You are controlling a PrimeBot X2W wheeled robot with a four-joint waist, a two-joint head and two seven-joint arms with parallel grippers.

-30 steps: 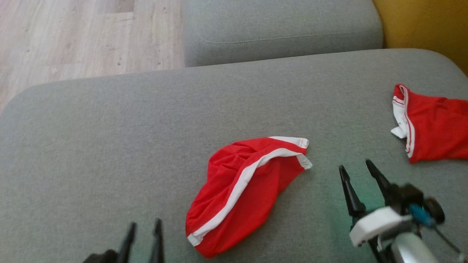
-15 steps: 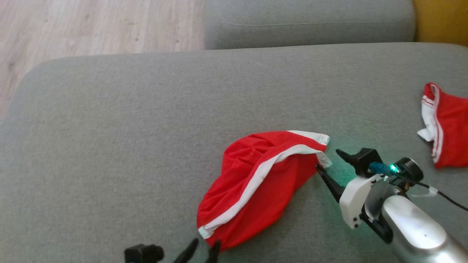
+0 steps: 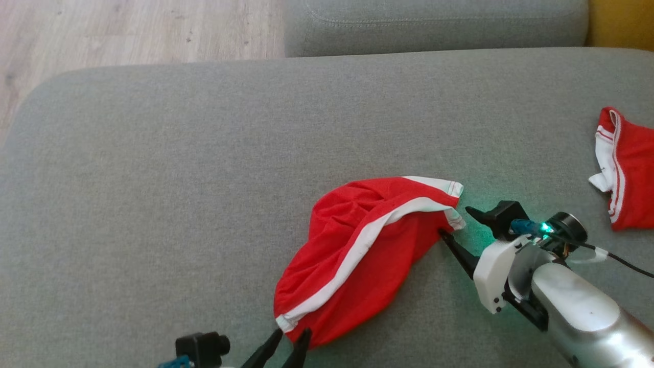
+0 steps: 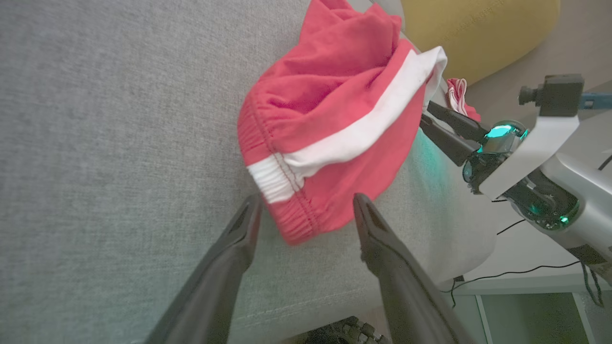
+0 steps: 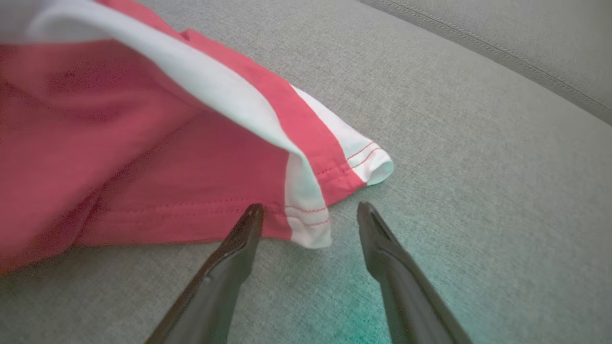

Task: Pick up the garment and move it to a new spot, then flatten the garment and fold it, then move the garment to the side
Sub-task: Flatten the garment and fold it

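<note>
On the grey fabric sofa seat, a crumpled red cloth garment with a white stripe is found lying. Its hem corner is bracketed by the released right hand, its waistband end by the released left hand.

garment: soft matt cloth | sofa: coarse woven fabric | floor: pale wood | right forearm: glossy metal

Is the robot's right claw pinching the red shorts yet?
No, the right gripper is open, with the white corner of the shorts lying between its fingers.
</note>
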